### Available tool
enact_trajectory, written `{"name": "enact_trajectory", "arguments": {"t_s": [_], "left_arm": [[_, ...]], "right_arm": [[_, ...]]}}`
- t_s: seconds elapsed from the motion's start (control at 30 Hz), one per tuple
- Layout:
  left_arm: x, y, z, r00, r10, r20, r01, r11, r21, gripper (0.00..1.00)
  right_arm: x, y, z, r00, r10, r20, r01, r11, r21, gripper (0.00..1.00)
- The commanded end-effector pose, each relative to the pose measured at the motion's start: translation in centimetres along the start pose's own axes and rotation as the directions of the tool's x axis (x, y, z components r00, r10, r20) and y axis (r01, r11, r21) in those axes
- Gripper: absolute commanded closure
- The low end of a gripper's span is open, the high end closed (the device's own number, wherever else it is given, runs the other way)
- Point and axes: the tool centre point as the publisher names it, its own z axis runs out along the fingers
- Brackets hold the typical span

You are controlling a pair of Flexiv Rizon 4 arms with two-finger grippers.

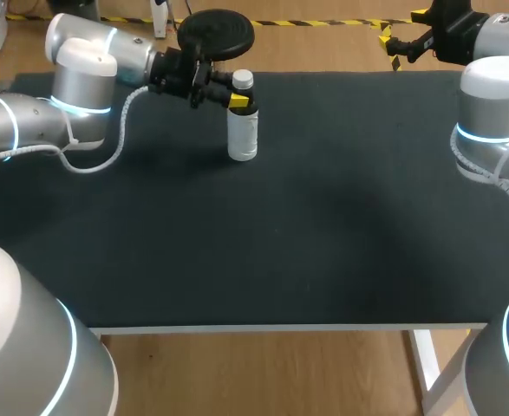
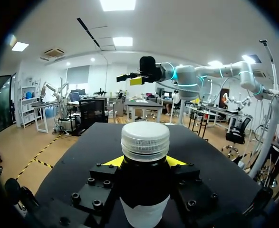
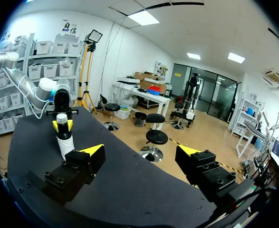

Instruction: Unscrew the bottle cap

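A white bottle (image 1: 243,134) with a dark upper part and a white ribbed cap (image 1: 243,80) stands upright on the black table, at the back left. My left gripper (image 1: 239,101) comes in from the left and is shut on the bottle just under the cap. In the left wrist view the bottle (image 2: 144,190) fills the space between the yellow fingertips (image 2: 111,162), and the cap (image 2: 145,140) stands free above them. My right gripper (image 1: 401,30) hangs open over the table's back right edge, far from the bottle (image 3: 65,145), with nothing between its fingers (image 3: 95,151).
The black tabletop (image 1: 323,225) stretches wide to the right of and in front of the bottle. Its white-framed front edge (image 1: 289,328) runs across the near side. My left arm's cable (image 1: 120,139) loops just above the table's left part.
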Motion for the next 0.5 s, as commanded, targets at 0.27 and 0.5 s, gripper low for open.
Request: {"name": "enact_trajectory", "arguments": {"t_s": [0.27, 0.5], "left_arm": [[-0.22, 0.09, -0.04, 1.0, 0.0, -0.007, 0.0, 1.0, 0.0, 1.0], [-0.22, 0.09, -0.04, 1.0, 0.0, -0.007, 0.0, 1.0, 0.0, 1.0]], "right_arm": [[-0.06, 0.03, 0.05, 1.0, 0.0, -0.001, 0.0, 1.0, 0.002, 1.0], [-0.06, 0.03, 0.05, 1.0, 0.0, -0.001, 0.0, 1.0, 0.002, 1.0]]}}
